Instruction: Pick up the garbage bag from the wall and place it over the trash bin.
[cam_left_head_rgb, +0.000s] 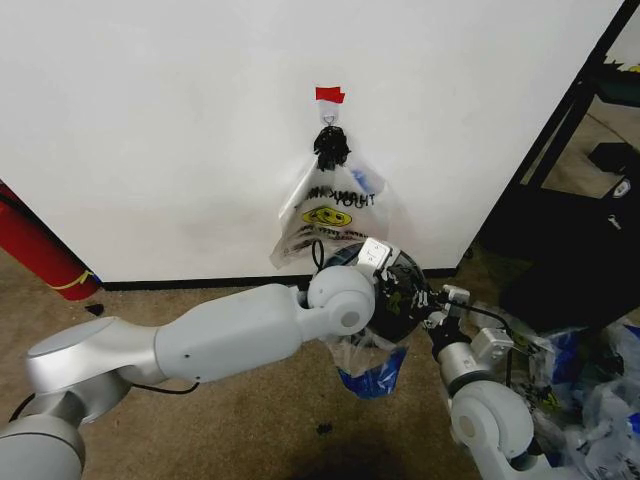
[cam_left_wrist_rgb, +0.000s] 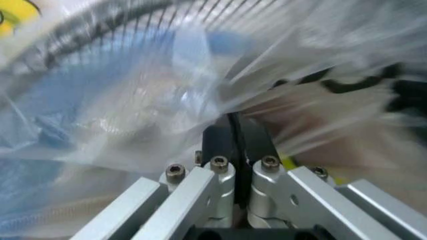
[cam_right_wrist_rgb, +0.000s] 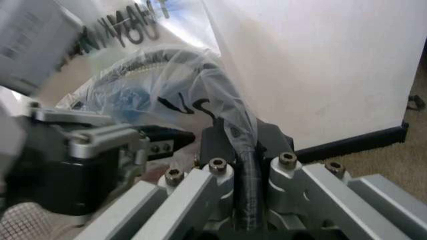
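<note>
The left gripper (cam_left_head_rgb: 400, 285), low in the centre of the head view, sits at the rim of the small round dark translucent trash bin (cam_left_head_rgb: 392, 312), and in its wrist view its jaws are pressed together on a fold of the thin see-through garbage bag with blue printed patches (cam_left_wrist_rgb: 133, 100). The right gripper (cam_left_head_rgb: 432, 303) comes in just beside it from the lower right — its own wrist view shows its jaws closed too, pinching the bin's rim with the same film (cam_right_wrist_rgb: 230, 112) over it.

The bag is already off the plain white wall (cam_left_head_rgb: 150, 120). It drapes over and around the bin, with a blue-printed tail hanging below centre in the head view (cam_left_head_rgb: 368, 378). Whether its mouth is fully seated around the rim cannot be told; the film looks bunched rather than spread.

A different clear bag printed with a yellow smiley (cam_left_head_rgb: 330, 215) hangs from the small hook (cam_left_head_rgb: 329, 119) under a red tape strip (cam_left_head_rgb: 329, 94), upper centre.

Judged from this, the pick is done and the fitting is underway — opening the bag evenly over the rim remains.
</note>
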